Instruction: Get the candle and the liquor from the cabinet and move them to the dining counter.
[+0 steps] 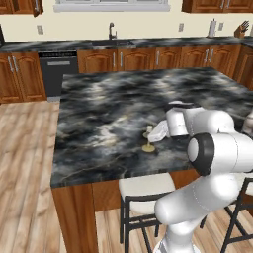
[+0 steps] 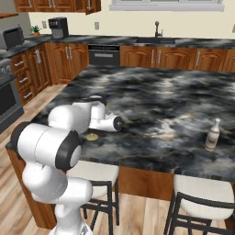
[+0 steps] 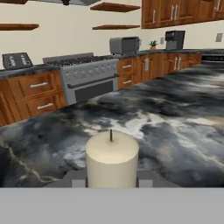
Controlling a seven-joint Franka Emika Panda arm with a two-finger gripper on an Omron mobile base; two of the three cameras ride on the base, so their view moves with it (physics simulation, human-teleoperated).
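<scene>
You are parked at the near edge of the dining counter [image 1: 108, 99], whose marbled top runs away from you toward twelve o'clock. The arm [image 1: 217, 153] rises at your five o'clock in the left base view, bends at the elbow, and lays its forearm low and roughly level over the stone, wrist pointing toward nine o'clock.

The liquor [image 2: 212, 135] stands upright on the counter, long axis vertical, cap up, well apart from the arm, at about three o'clock in the right base view near the front edge.

The candle [image 1: 148, 138] also stands upright, wick up, long axis vertical; its round flat foot is held above the stone near the front edge, just at the end of the wrist.

In the hand view the gripper [image 3: 112, 181] looks level across the counter, and the cream candle sits squarely between the finger tips [image 3: 74, 180], which press in on either side: clenched on the candle.
</scene>
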